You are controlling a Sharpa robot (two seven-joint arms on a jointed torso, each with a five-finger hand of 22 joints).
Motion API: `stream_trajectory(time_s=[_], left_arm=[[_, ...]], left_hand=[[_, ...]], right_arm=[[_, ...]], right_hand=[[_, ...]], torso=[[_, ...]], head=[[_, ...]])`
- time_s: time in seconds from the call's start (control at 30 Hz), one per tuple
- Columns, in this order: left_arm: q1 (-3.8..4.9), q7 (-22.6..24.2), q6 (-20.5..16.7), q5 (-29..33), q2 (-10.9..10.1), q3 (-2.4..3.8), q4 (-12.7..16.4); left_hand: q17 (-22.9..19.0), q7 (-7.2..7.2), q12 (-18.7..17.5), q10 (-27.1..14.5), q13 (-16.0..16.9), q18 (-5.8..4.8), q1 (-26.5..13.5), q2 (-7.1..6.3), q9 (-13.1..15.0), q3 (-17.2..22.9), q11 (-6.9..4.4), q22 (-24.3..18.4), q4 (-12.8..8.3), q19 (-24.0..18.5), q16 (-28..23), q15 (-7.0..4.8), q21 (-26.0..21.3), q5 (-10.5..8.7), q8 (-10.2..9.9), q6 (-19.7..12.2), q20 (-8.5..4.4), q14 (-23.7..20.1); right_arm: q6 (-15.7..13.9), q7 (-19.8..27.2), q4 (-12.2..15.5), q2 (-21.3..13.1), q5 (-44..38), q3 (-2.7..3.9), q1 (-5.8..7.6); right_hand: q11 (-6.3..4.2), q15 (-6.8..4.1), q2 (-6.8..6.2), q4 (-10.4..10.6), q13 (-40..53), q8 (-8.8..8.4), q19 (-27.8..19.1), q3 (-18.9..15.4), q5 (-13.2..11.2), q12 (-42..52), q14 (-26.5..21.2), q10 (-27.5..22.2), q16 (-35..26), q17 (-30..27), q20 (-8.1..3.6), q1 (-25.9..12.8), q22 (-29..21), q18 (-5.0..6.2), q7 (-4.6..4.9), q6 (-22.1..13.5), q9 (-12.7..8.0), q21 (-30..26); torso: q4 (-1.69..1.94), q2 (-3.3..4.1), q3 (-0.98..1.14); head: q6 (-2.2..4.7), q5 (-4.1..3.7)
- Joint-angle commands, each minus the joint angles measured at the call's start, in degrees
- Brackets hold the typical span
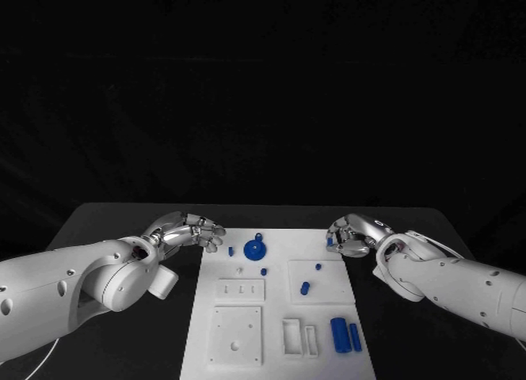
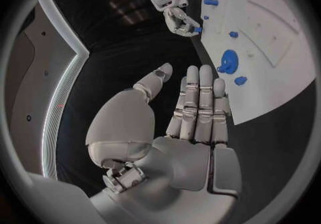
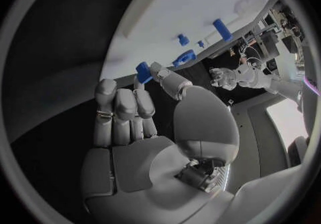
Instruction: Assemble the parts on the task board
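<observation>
1. Progress looks early, as a judgement: the task board (image 1: 234, 332) lies in the middle of the table (image 1: 126, 218), and most of the blue parts sit loose or scattered on it, not visibly joined
2. Round blue part (image 1: 255, 251) sits at the far end of the board, with a small blue piece (image 1: 230, 251) just to its left and another (image 1: 264, 271) a little nearer
3. Blue peg (image 1: 306, 288) stands on the raised square right of centre; two longer blue cylinders (image 1: 341, 333) lie side by side at the near right, beside open slots that look unfilled
4. Right hand (image 1: 355, 236) hovers at the board's far right corner, fingers curled; the right wrist view shows a small blue part (image 3: 143, 72) at its fingertips, seemingly pinched between thumb and finger
5. Left hand (image 1: 185, 233) is just off the board's far left edge, fingers straight and grasping nothing, as its own wrist view (image 2: 194, 112) confirms
6. Remaining, by my reading: nearly all placing, since the recessed pockets on the near half look bare
7. Hard to make out: whether the pinched part is fully lifted or touching the board, what shape it is, and whether any standing piece is properly seated
</observation>
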Motion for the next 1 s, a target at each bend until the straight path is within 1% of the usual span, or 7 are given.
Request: stream_trajectory(time_s=[0.03,0.13,0.2,0.27,0.43,0.63,1.0], left_arm=[[0.31,-5.53,-0.62,-1.00,0.87,0.19,-0.45],[0.52,-8.84,-0.14,-1.57,1.79,0.22,-0.87],[0.73,-11.12,0.12,-3.32,2.46,0.25,-0.98],[0.81,-13.16,-0.40,-3.62,2.99,0.28,-0.94],[1.04,-15.82,-1.29,-4.88,4.69,0.29,-1.39],[1.18,-17.56,-3.40,-5.46,6.26,0.32,-1.11],[1.17,-18.16,-4.01,-6.05,8.19,0.32,-1.22]], left_hand=[[0.72,-0.13,0.57,1.44,0.52,0.45,-1.55,-0.30,-0.22,-0.36,-0.66,0.02,1.02,1.24,1.29,-0.72,0.65,-0.41,0.23,0.62,-0.58,1.21],[1.65,-0.25,1.60,3.48,1.45,0.64,-2.76,-0.70,-0.45,-0.74,-1.56,0.20,2.17,2.86,3.12,-1.74,1.57,-1.11,-0.03,0.77,-1.41,2.77],[2.23,-0.35,2.16,4.29,2.12,0.68,-3.65,-1.06,-0.69,-1.01,-1.91,0.25,3.01,3.51,4.24,-2.25,1.97,-4.10,-0.34,0.70,-1.99,3.22],[2.55,-0.37,2.44,4.45,2.57,0.59,-4.19,-1.74,-0.86,-1.07,-2.00,0.24,3.66,3.73,4.88,-2.46,2.12,-5.15,-0.57,0.67,-2.28,3.21],[3.10,-0.46,3.16,4.75,3.55,0.39,-4.92,-2.87,-1.14,-1.03,-2.20,0.20,4.98,4.01,6.14,-2.83,2.32,-5.77,-0.91,0.70,-2.77,3.23],[2.26,0.41,1.86,0.76,3.95,-0.35,-6.14,-5.05,-2.11,-0.09,-0.94,-0.24,8.05,1.15,4.97,-1.38,0.88,-5.84,-1.93,-0.28,-1.78,-0.64],[1.34,0.50,1.23,-0.98,4.15,-0.28,-5.51,-5.14,-2.53,0.21,-0.30,-0.45,8.81,-0.10,3.81,-0.50,0.20,-5.84,-1.92,-0.12,-0.89,-1.99]], right_arm=[[-0.32,-3.90,1.92,0.04,-6.21,0.08,1.40],[0.49,-7.24,4.67,0.06,-10.44,0.09,2.51],[0.74,-9.61,6.97,0.27,-13.36,0.09,3.33],[1.01,-11.80,9.17,0.61,-15.28,0.09,3.99],[1.65,-15.82,13.35,1.92,-19.23,0.10,4.65],[1.49,-20.43,17.37,3.77,-23.38,0.11,4.79],[0.58,-22.73,18.99,7.22,-24.73,0.12,4.83]], right_hand=[[-0.22,-0.43,0.33,0.01,4.57,0.38,-0.01,0.25,-0.24,0.31,0.06,0.08,-0.33,0.06,-0.32,-0.04,0.85,3.53,0.02,0.63,0.37,0.24],[-0.27,-0.49,0.21,-0.02,4.57,0.40,0.05,0.38,-0.23,0.30,0.07,0.07,-0.33,0.08,-0.36,0.01,0.84,3.53,-0.02,0.66,0.41,0.26],[-0.33,-0.56,-0.04,-0.26,4.58,0.35,0.10,0.91,-0.09,0.27,0.08,0.05,-0.35,0.11,-0.43,0.42,0.80,3.53,-0.07,0.64,0.45,0.25],[-0.33,-0.57,-0.65,-0.18,4.57,0.31,0.20,1.35,-0.08,0.20,0.11,0.02,-0.38,0.14,-0.45,0.46,0.76,3.53,-0.08,0.69,0.49,0.25],[-0.35,-0.58,-1.16,0.09,4.58,0.23,0.35,1.83,-0.11,0.16,0.15,0.01,-0.40,0.19,-0.48,0.44,0.71,3.53,-0.08,0.69,0.53,0.24],[-0.37,-0.60,-1.73,0.60,4.57,0.16,0.53,2.50,-0.10,0.10,0.21,0.01,-0.43,0.26,-0.52,0.45,0.65,3.53,-0.10,0.75,0.60,0.23],[-0.38,-0.61,-2.27,1.14,4.61,0.09,0.69,3.18,-0.02,0.16,0.27,0.12,-0.47,0.32,-0.56,0.53,0.62,3.53,-0.11,0.81,0.68,0.22]], torso=[[-0.02,-0.08,0.05],[-0.09,-0.15,0.04],[-0.14,-0.28,0.03],[-0.28,-0.53,0.02],[-0.38,-1.04,-0.01],[-0.23,-1.65,-0.13],[-0.10,-2.18,-0.36]], head=[[0.36,0.08],[0.53,0.17],[0.63,0.18],[0.54,0.35],[0.73,0.66],[0.89,1.44],[0.62,1.80]])
